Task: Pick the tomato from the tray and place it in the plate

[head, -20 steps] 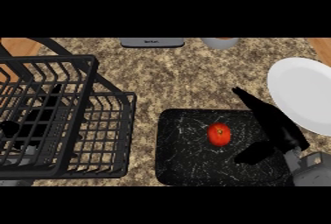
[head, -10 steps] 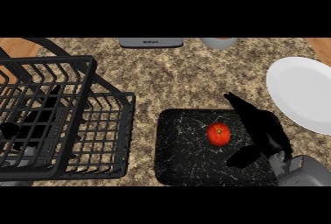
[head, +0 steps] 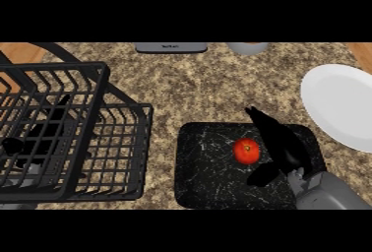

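Your right hand, open and holding nothing, flanks the tomato on the tray; judged light, smooth, bruisable, so grasp across its middle.

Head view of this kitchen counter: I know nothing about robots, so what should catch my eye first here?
The small red tomato stands out, lying on the dark speckled square tray at lower centre. Just to its right the robot's black right hand is spread open beside it, fingers and thumb either side, not closed on it. A round white plate waits at the right edge, and a big black wire basket fills the left.
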